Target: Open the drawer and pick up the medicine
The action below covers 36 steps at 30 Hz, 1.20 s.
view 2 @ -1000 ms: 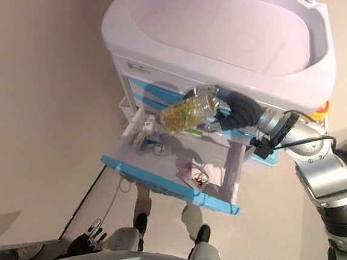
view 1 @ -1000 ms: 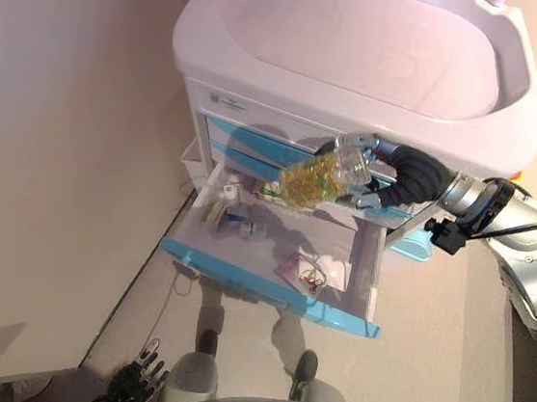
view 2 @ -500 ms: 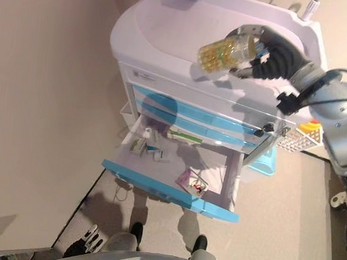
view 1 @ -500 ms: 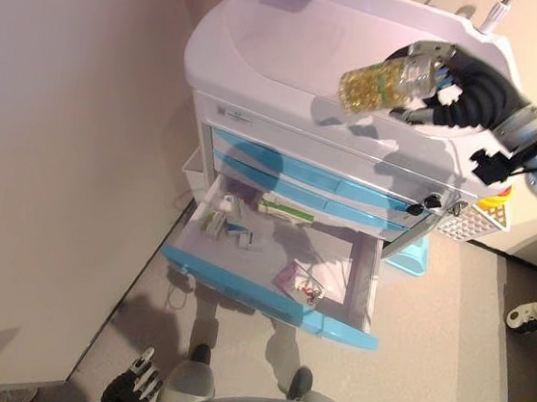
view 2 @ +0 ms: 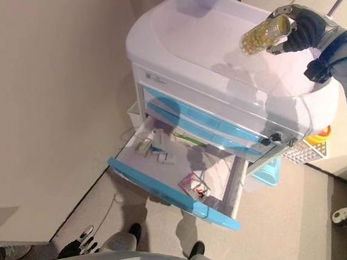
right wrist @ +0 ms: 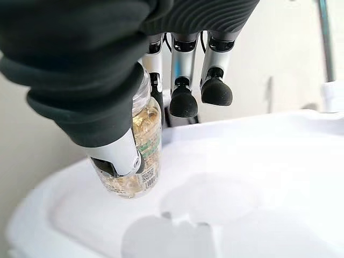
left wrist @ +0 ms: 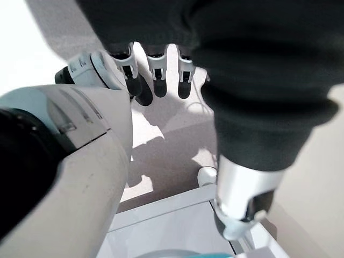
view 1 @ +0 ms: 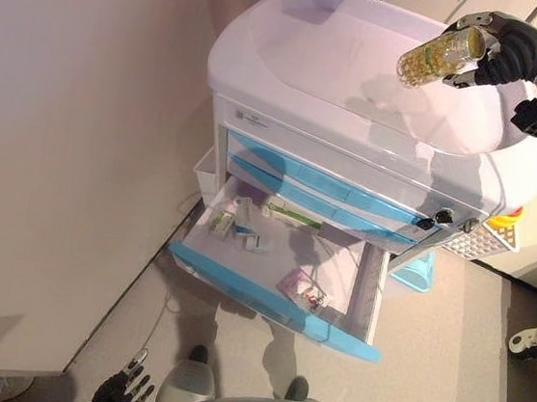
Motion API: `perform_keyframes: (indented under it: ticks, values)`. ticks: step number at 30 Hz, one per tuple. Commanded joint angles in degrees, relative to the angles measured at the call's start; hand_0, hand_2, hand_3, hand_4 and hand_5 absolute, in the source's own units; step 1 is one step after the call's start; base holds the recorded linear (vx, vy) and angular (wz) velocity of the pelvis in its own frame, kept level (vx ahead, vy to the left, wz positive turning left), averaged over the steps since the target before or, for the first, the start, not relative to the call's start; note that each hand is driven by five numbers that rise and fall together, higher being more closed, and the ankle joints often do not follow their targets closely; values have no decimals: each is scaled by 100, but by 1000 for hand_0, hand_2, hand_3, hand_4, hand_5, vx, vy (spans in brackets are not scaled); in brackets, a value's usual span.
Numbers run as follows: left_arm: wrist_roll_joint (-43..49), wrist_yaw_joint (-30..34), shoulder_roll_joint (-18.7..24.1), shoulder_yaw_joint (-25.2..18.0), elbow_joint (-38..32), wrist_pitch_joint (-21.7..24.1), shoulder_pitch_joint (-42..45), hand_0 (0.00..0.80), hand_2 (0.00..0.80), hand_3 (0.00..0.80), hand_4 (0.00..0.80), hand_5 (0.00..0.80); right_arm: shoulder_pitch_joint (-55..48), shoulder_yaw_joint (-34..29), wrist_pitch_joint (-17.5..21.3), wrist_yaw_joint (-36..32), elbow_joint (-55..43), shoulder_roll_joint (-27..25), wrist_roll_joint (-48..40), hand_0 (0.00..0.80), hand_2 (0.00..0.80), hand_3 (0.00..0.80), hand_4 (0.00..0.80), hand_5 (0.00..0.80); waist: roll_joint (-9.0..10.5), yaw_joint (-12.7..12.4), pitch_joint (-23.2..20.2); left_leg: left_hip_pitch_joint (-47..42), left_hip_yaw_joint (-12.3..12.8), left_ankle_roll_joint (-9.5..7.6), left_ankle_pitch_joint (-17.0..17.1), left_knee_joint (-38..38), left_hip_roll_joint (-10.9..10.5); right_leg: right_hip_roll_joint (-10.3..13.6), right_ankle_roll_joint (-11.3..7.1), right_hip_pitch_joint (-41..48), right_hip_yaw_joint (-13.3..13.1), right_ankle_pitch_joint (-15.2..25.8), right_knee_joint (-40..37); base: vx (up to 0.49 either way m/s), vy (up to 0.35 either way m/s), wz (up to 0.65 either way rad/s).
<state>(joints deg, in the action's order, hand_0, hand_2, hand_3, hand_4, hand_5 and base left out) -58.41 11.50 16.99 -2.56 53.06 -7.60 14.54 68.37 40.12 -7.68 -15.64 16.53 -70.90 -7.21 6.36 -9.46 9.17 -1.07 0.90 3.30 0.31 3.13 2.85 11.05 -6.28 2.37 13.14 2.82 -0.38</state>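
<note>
1. Gripping medicine bottle (view 1: 440, 57), right hand (view 1: 504, 53) fingers curled round it, at 1 o'clock above cart (view 1: 294, 58) top.
2. Drawer (view 1: 268, 293) pulled open at 6 o'clock.
3. Left hand (view 1: 120, 393) at 7 o'clock, fingers relaxed, empty.

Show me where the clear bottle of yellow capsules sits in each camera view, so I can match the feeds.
Left eye view: the clear bottle of yellow capsules is upper right, in the right hand, over the white cart top.
Right eye view: upper right again, same hand, above the cart top.
Left wrist view: not in it.
Right wrist view: behind the thumb, above the cart top.
Shared landmark: the white cart top.
</note>
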Motion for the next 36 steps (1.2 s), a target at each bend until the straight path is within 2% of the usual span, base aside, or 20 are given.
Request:
perform_keyframes:
  ticks: [1, 8, 16, 23, 36]
  values:
    - [173, -37, 393, 47, -37, -95, 79, 0, 0, 0, 0, 0, 1098, 553, 245, -157, 177, -380, 192, 800, 800, 800, 800, 800, 81, -248, -126, -76, -81, -137, 43, -158, 109, 199, -159, 170, 99, -75, 495, 14, 4, 4]
    - [240, -38, 452, 7, -127, -164, 137, 0, 0, 0, 0, 0, 1456, 1243, 624, -791, 445, -329, 255, 800, 800, 800, 800, 800, 99, -333, -130, -93, -131, -142, 72, -212, 91, 215, -162, 191, 159, -68, 484, 11, 3, 5]
    - [301, -82, 493, -52, -164, -237, 125, 0, 0, 0, 0, 0, 1162, 1286, 906, -1648, 762, -187, 219, 800, 800, 800, 800, 800, 114, -403, -94, -83, -199, -142, 77, -225, 80, 213, -157, 184, 189, -65, 484, 0, -8, 5]
    - [345, -23, 520, -40, -202, -262, 143, 0, 0, 0, 0, 0, 966, 1339, 1175, -1891, 1294, -34, 387, 800, 800, 800, 800, 800, 71, -515, -46, -61, -267, -130, 98, -212, 79, 226, -147, 207, 259, -68, 484, -1, -1, 1]
    - [352, -24, 573, -7, -228, -349, 124, 0, 0, 0, 0, 0, 1138, 1630, 1397, -1786, 1897, 100, 834, 800, 800, 800, 800, 800, 8, -619, -6, -47, -353, -109, 128, -220, 63, 245, -150, 205, 310, -74, 511, -1, 4, 3]
